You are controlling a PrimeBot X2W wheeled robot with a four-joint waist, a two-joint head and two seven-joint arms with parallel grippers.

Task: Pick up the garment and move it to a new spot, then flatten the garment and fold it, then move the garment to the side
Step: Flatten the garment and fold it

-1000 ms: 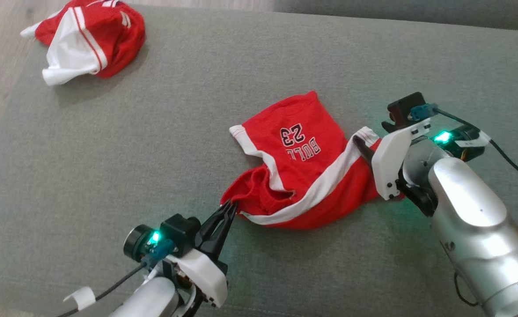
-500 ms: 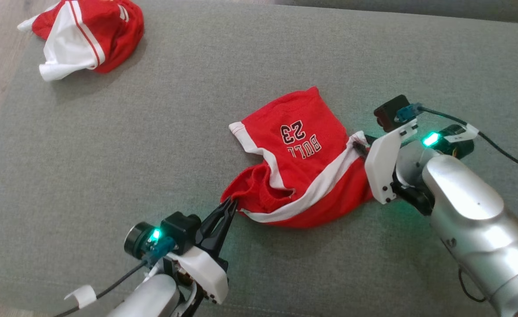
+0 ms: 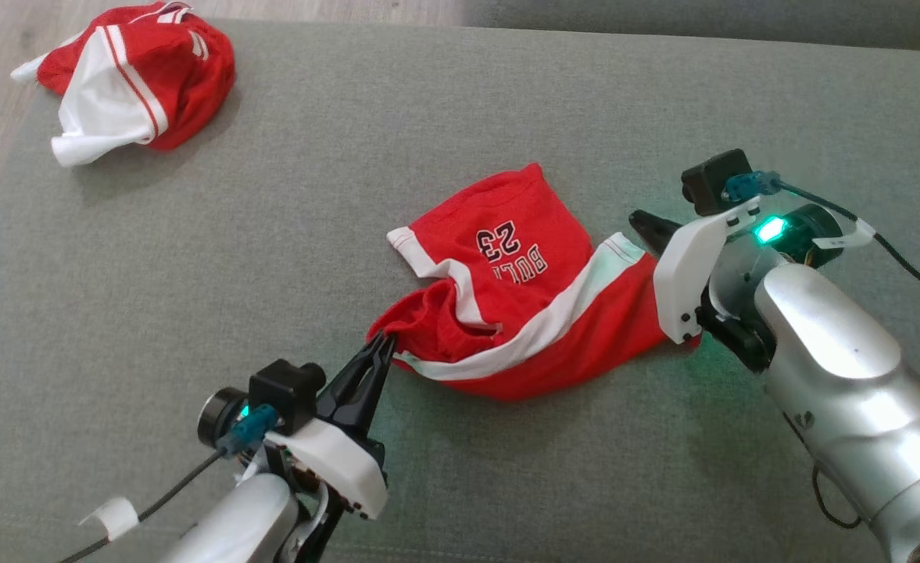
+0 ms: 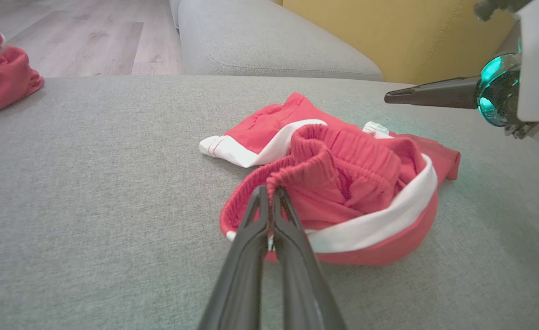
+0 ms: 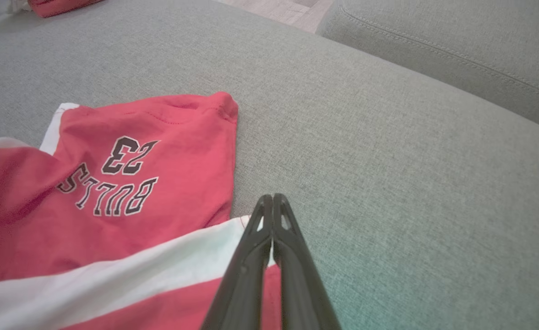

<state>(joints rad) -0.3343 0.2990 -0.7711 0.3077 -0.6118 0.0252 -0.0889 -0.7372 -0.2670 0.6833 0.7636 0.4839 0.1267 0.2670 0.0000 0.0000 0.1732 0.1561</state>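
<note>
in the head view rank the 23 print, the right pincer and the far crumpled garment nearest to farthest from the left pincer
1. 23 print, on the shorts, ahead-right
2. right pincer, beyond the shorts' right edge
3. crumpled garment, far left corner

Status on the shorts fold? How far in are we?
Early. Done: nothing visible; the red shorts lie crumpled on the grey cushion. In hand: left gripper is shut on the waistband; right gripper is shut by the white-striped edge, seemingly without cloth. Left: lift and relocate, flatten, fold, move aside.
</note>
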